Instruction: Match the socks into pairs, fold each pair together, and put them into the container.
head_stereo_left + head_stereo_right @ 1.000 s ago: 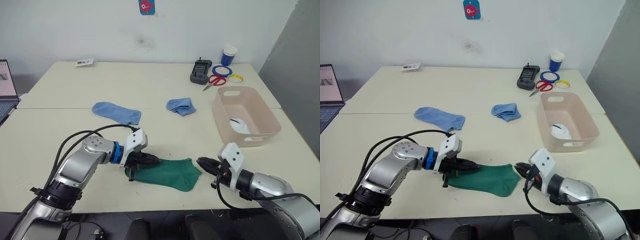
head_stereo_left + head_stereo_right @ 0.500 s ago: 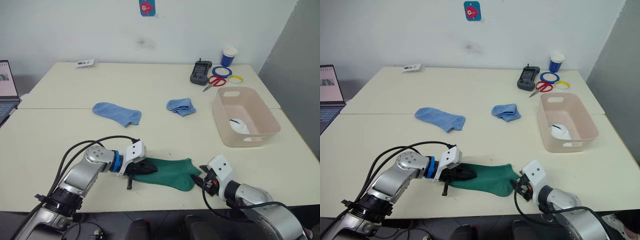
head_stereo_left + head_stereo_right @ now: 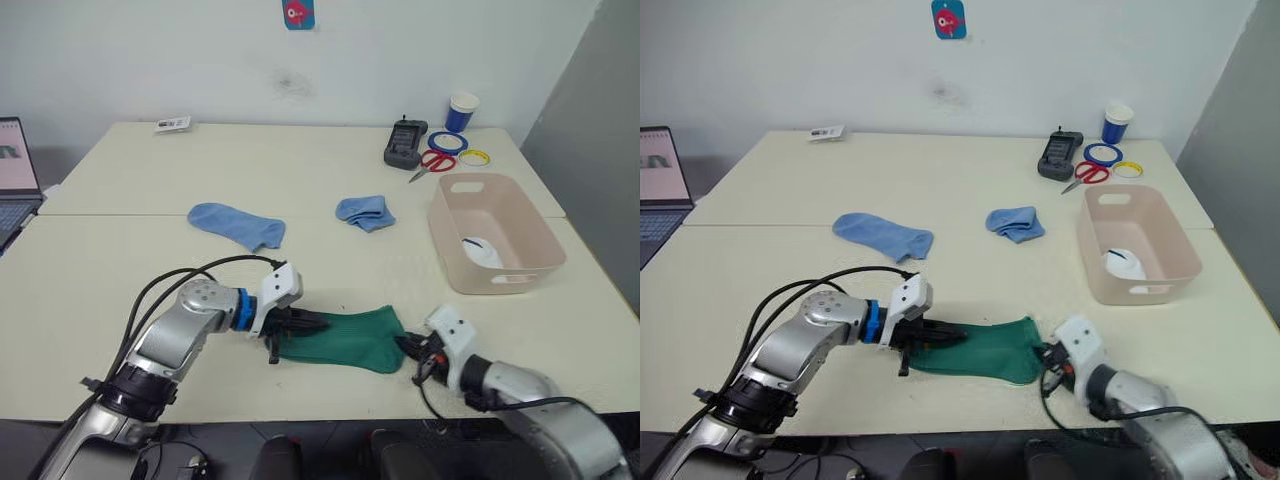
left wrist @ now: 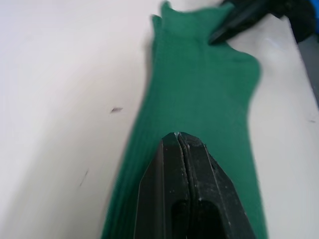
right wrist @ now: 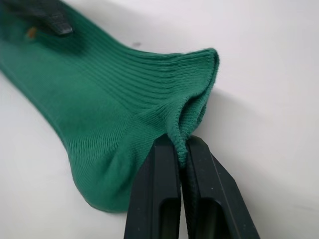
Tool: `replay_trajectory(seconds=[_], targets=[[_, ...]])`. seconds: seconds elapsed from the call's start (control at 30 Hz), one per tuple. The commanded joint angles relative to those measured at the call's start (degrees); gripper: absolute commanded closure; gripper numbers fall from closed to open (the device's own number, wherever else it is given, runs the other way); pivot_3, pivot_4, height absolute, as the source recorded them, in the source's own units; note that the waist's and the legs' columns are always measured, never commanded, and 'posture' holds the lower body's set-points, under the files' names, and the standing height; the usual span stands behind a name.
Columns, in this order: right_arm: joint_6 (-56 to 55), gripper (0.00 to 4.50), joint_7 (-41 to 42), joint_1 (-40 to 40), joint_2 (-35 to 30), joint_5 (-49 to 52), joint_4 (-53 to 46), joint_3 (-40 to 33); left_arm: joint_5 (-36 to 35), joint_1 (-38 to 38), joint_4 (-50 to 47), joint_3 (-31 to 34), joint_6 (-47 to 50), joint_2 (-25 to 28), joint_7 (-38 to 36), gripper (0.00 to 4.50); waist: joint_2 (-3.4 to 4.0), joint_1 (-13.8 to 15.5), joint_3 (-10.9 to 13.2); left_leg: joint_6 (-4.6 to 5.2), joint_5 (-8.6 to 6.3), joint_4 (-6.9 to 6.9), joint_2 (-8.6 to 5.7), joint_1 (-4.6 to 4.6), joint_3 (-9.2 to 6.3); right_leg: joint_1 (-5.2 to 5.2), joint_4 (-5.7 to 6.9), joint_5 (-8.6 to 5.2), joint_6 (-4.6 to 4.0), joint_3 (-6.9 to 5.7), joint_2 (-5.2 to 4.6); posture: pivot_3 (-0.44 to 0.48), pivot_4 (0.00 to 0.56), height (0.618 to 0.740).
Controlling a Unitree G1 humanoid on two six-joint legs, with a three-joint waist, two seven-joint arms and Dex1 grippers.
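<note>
A dark green sock (image 3: 345, 338) lies flat near the table's front edge. My left gripper (image 3: 314, 324) is shut on its left end, fingers pressed together over the fabric (image 4: 199, 89). My right gripper (image 5: 182, 142) is shut on a pinched fold at the sock's right edge, which is raised slightly. One light blue sock (image 3: 237, 224) lies spread out at mid table. Another light blue sock (image 3: 365, 212) is bunched up beside it. The beige-pink container (image 3: 497, 285) stands at the right, with a white sock (image 3: 481, 251) inside.
At the back right are a black device (image 3: 402, 145), red scissors (image 3: 432, 160), tape rolls (image 3: 446, 141) and a blue-and-white cup (image 3: 462, 107). A laptop (image 3: 15, 170) sits at the left edge. A small card (image 3: 172, 124) lies at the back.
My right gripper has gone from just off the sock's right end to being shut on its edge. My left gripper has stayed on the left end, shifting slightly.
</note>
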Motion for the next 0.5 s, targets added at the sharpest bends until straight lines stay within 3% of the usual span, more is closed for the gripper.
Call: replay_trajectory(seconds=[0.03,0.27,0.5], targets=[[1.4,4.46,3.6,-1.8,-2.1,4.6,-3.7,-3.9,2.8,-1.4,1.0,-3.2,-2.0,-1.7,0.0,4.5,0.0,-0.1,0.0,0.0,0.0,0.0,-0.03,0.0,0.0,0.0,-0.01,0.01,0.01,0.0,0.0,0.0,0.15,0.732],[7.1,4.46,4.7,-7.6,-3.3,10.9,-8.2,-1.9,8.3,-3.7,10.3,-5.9,-8.9,-7.5,2.7,4.5,0.0,-0.1,0.0,0.0,0.0,0.01,-0.03,0.0,-0.16,0.03,0.01,0.01,0.01,-0.16,0.23,0.0,0.15,0.732],[15.3,4.46,0.3,-17.3,4.9,15.0,-3.5,3.0,7.7,-2.1,8.1,-5.0,-8.7,-3.9,-2.1,4.5,-0.01,-0.4,0.0,0.0,0.0,0.02,-0.02,0.0,-0.13,0.02,0.01,0.02,0.02,-0.08,0.22,0.0,0.15,0.732]])
